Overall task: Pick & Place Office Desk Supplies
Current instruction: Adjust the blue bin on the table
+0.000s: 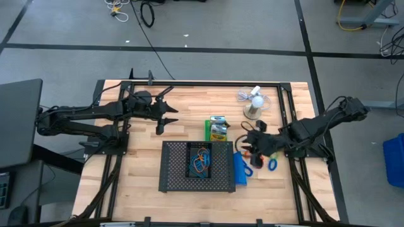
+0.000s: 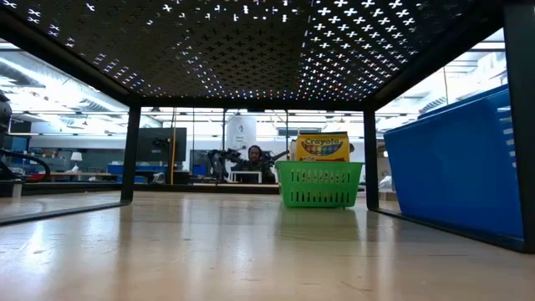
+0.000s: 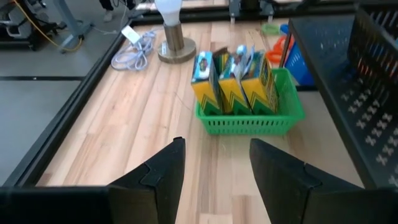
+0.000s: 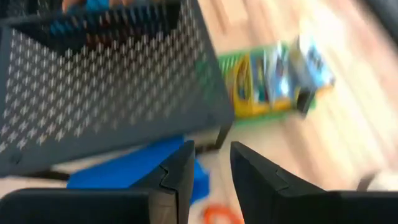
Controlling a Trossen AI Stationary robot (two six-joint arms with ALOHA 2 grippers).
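Right hand [image 1: 247,150] hovers over the counter [image 1: 145,195] at the right side, just beside the blue bin [image 1: 240,171], its two fingers [image 4: 180,180] a narrow gap apart and holding nothing that can be seen. Left hand [image 1: 165,118] waits over the far-left part of the counter, well apart from the supplies, its fingers [image 3: 165,171] spread with bare wood between them and nothing held. Green bin [image 1: 218,129] stands near the middle of the counter, beyond the black mesh tray [image 1: 178,170]; it holds the yellow crayon box [image 3: 236,78] upright beside other small boxes, which the left wrist view shows packed side by side. Blue bin lies against the right edge of the mesh tray. In the small black basket on the tray lie coiled cords, blue and orange. Scissors rest on the bare wood to the right of the blue bin: a blue pair [image 1: 273,164] and a red-orange pair [image 1: 249,170], both close to the right hand. White light bulb [image 1: 255,104] stands on its round base at the far right, its cord coiled beside it. In the low view the green bin and crayon box appear beneath the tray's perforated floor, with the blue bin at the right.
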